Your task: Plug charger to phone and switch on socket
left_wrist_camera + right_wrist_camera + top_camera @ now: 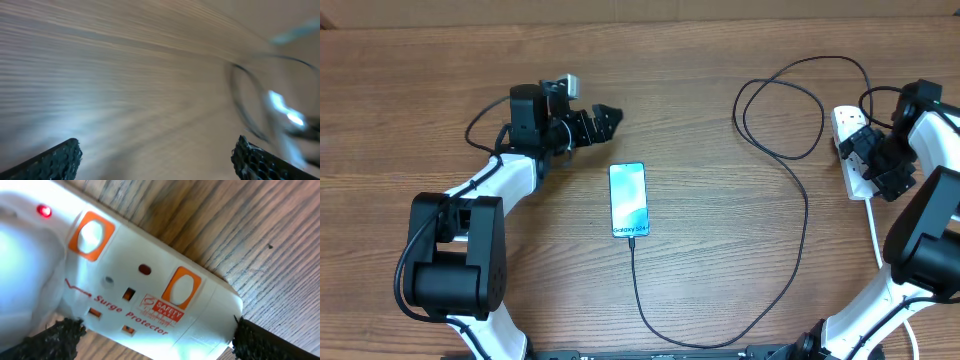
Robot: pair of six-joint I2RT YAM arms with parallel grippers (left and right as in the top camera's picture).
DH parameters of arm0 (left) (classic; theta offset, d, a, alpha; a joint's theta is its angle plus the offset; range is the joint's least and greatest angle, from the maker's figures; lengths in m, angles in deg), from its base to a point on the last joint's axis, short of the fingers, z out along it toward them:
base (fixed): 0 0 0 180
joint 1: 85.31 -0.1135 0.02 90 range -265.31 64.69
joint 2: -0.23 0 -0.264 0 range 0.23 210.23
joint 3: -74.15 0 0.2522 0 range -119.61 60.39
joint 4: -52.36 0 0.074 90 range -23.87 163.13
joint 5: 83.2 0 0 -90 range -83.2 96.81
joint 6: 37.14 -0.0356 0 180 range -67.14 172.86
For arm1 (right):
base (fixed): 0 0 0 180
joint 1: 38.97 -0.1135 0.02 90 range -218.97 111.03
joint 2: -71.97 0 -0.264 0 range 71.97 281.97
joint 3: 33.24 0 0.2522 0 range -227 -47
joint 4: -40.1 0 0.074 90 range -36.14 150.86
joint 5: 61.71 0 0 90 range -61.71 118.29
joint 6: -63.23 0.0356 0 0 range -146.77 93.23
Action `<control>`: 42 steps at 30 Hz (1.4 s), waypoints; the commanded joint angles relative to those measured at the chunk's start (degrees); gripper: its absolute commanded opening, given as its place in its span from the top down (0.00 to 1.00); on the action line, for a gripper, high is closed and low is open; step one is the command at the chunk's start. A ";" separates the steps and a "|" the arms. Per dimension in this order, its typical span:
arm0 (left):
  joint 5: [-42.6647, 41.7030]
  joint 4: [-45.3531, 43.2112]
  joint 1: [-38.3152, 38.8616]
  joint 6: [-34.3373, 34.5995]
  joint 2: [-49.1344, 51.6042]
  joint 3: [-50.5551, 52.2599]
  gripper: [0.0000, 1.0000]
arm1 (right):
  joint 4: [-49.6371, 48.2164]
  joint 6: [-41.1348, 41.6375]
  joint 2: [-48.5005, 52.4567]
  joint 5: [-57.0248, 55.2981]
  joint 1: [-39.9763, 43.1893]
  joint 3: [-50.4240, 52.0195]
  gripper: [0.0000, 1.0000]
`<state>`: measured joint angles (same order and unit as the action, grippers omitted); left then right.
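Wood-grain brown table top carries all items. Slim rectangular phone, pale blue screen lit, lies flat near table centre, one short edge toward the robot.

Thin black charger cable: its connector tip meets the phone's near short edge; cannot tell whether it is fully seated. From there it runs toward the robot, curves right, loops, and ends at the white two-outlet power strip on the right side.

Right gripper hovers over the strip, jaws spread wide, holding nothing. Wrist view: black fingertips stand either side of the strip's end. One small red lamp glows beside an orange-framed switch.

Left gripper: jaws wide apart, empty, above bare table beyond the phone's far left corner. Its wrist view is blurred.
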<state>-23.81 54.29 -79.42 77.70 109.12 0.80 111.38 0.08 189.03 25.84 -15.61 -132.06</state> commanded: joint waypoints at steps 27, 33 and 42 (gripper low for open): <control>18.80 0.04 -0.15 -1.31 -0.57 -0.63 0.00 | 4.70 -8.28 -9.68 0.15 -1.53 0.79 0.00; 18.78 0.04 -0.15 -1.31 -0.57 -0.63 0.00 | 2.56 -8.28 -9.68 0.15 -1.53 0.79 0.00; 18.80 0.04 -0.11 -1.31 -0.57 -0.63 0.00 | 0.11 -8.28 -9.68 0.13 -1.53 0.79 0.00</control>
<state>-5.95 54.33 -79.42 77.70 109.09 0.80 111.93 -7.33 180.16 26.47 -17.10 -131.21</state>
